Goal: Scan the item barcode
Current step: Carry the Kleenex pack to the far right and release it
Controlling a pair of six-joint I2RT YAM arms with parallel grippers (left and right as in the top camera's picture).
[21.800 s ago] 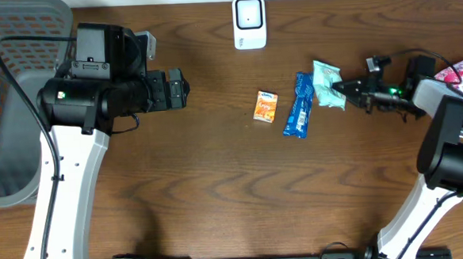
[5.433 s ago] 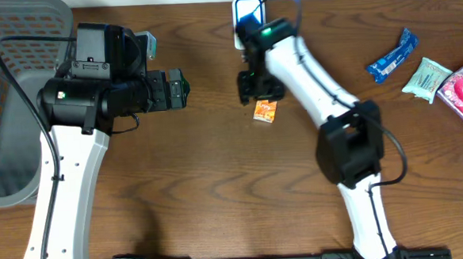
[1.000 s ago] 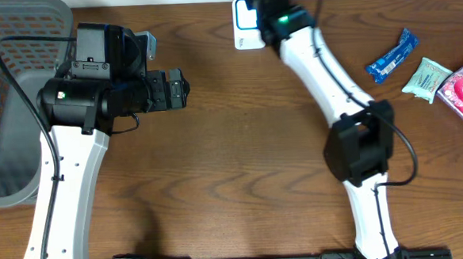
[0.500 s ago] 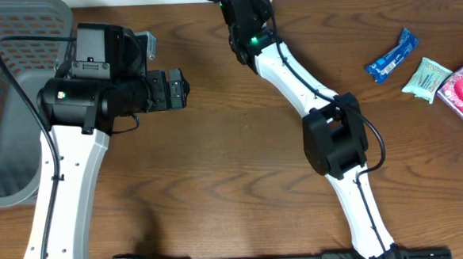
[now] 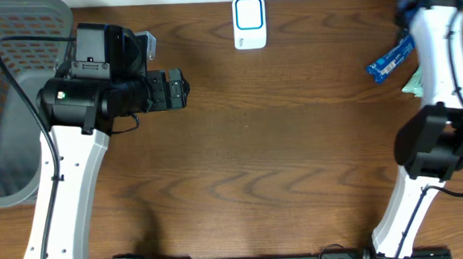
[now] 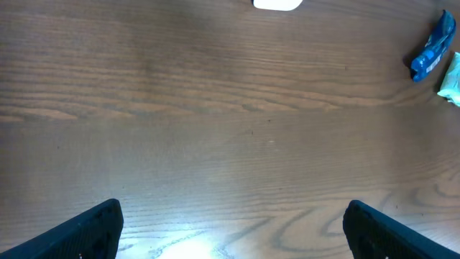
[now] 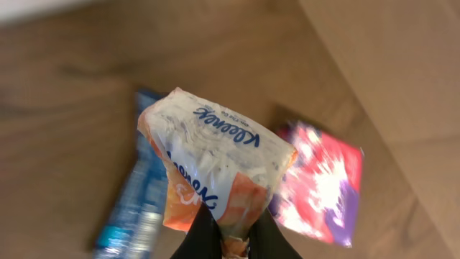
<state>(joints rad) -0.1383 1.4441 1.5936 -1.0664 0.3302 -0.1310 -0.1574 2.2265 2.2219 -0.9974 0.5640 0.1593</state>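
Kleenex tissue pack [image 7: 215, 173]: light, soft, probably slippery film, pinched at its lower end in the closed right gripper [image 7: 228, 241] above the blue wrapper [image 7: 136, 208] and pink packet [image 7: 323, 180]; best gripped by an edge; left gripper [image 5: 178, 90] wide apart, empty.

Kleenex pack [image 7: 215, 176] — orange-white, crumpled, pinched upright; scanner [image 5: 250, 21] — white, far edge.

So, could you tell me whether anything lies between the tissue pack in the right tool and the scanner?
Nothing visible does. The right tool holds the tissue pack at the far right; bare table runs to the scanner, and the blue packet lies off that line.
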